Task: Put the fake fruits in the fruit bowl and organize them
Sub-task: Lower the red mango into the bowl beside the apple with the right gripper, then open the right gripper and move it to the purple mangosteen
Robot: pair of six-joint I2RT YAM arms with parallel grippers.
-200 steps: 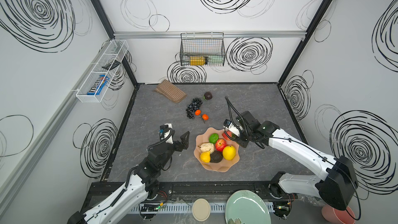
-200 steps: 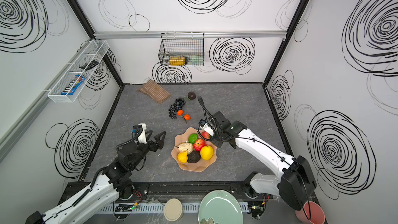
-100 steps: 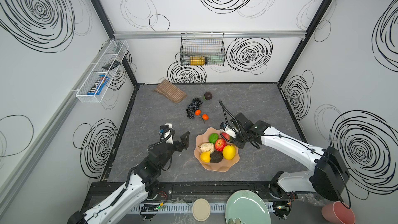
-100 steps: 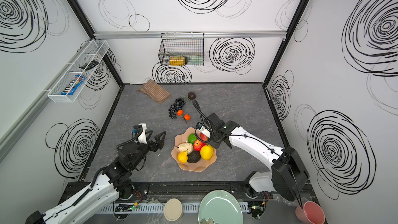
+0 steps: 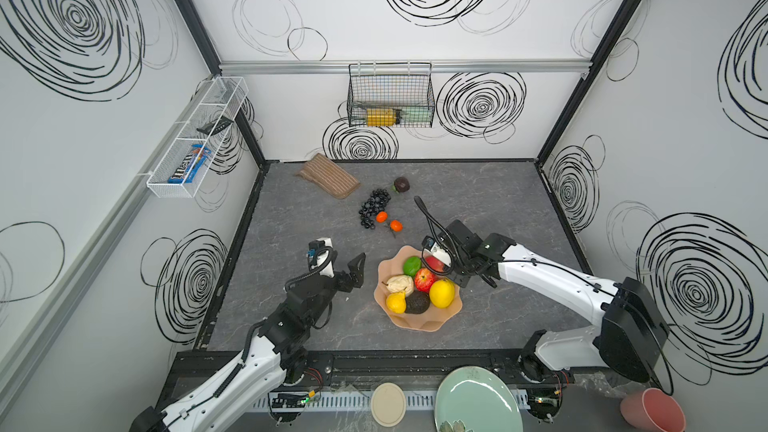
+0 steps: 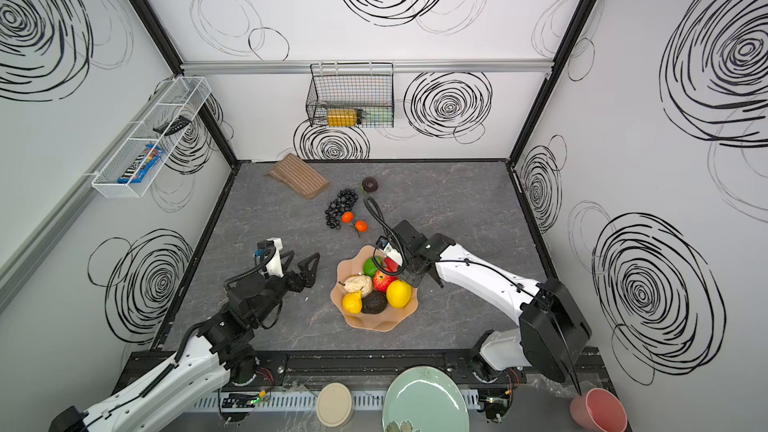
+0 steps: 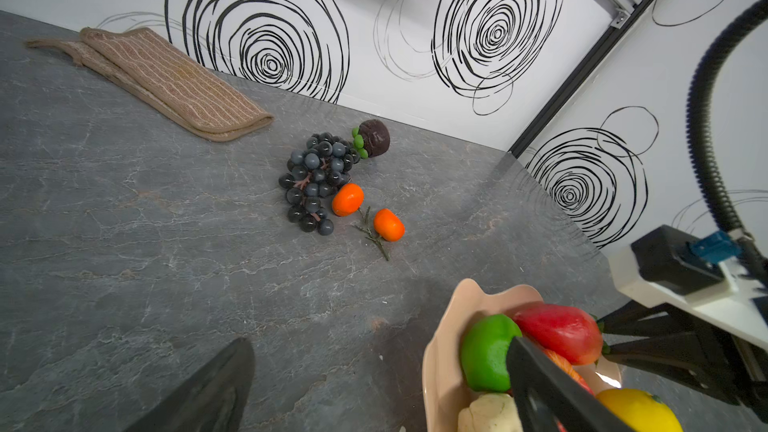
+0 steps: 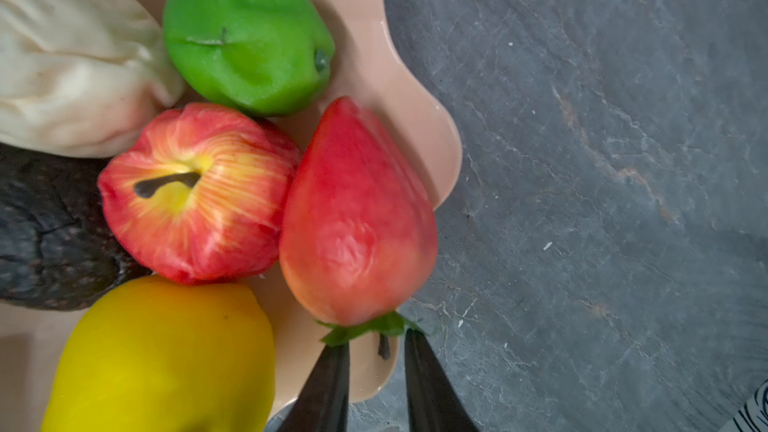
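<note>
- Cloth [image 5: 328,178] lies folded by the back wall, well apart from the bowl.
- Left gripper [image 5: 345,265] hangs over bare table [image 5: 291,209] just left of the bowl, its jaws spread wide with nothing between them.
- Grapes [image 5: 374,207] lie on the table behind the bowl. One tangerine [image 5: 381,216] touches the bunch, and a second tangerine [image 5: 396,225] lies near it beside a green sprig.
- Dark round fruit [image 5: 401,184] with a green cap sits just behind the grapes.
- Bowl [image 5: 419,322] stands mid-table toward the front. It holds a beige fruit [image 5: 400,284], pear [image 5: 395,302], lime [image 5: 411,265], apple [image 5: 424,280], avocado [image 5: 417,303] and lemon [image 5: 441,292], packed close together.
- Strawberry [image 8: 357,218] lies at the bowl's back right rim, against the apple, with its leaves toward the right gripper.
- Right gripper [image 8: 376,347] is over that rim with its jaws a little parted. The strawberry's stem stands in the gap and touches neither finger.
- Plate [image 5: 473,401] and cup [image 5: 652,409] sit off the table, front right.
</note>
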